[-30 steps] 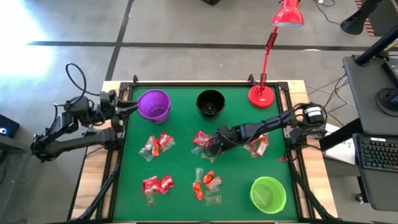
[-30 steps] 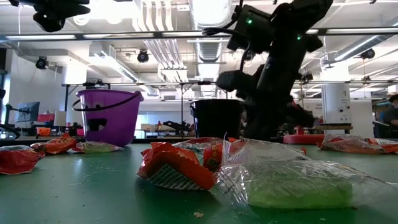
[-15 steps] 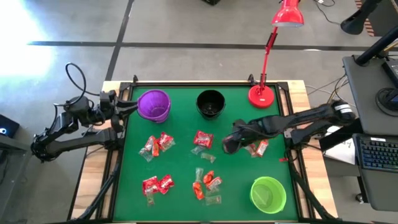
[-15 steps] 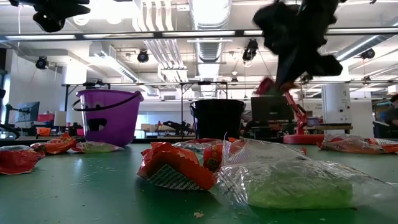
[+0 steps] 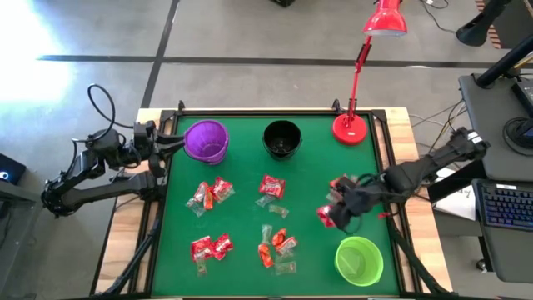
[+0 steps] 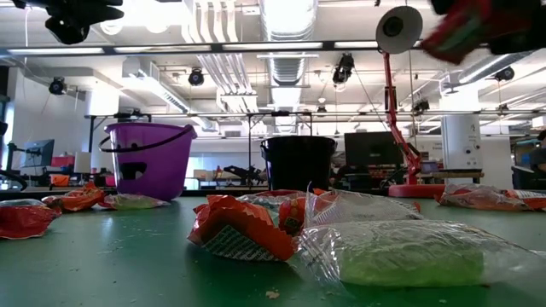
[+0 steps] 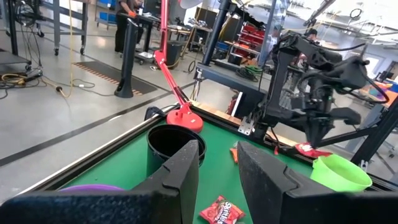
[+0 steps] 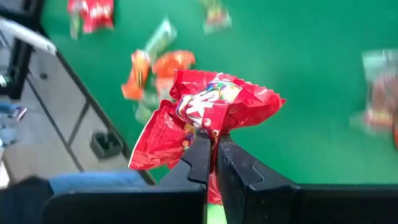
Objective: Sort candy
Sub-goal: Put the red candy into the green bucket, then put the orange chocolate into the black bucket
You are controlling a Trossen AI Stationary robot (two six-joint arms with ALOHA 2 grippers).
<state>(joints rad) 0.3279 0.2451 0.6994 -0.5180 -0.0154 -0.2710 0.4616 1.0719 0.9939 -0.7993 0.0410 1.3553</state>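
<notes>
Overhead: my right gripper [image 5: 331, 215] hangs above the mat just short of the green cup [image 5: 359, 260], pinched shut on a red candy packet [image 5: 326, 217], other candy [image 5: 211, 247] loose on the mat, left gripper [image 5: 163, 142] parked beside the purple cup [image 5: 206, 141], fingers part-open on nothing. Right wrist: fingers clamp the packet's [image 8: 202, 121] bunched body, so a swing probably won't shake it out short of the cup. Low view: only a red blur, top corner.
</notes>
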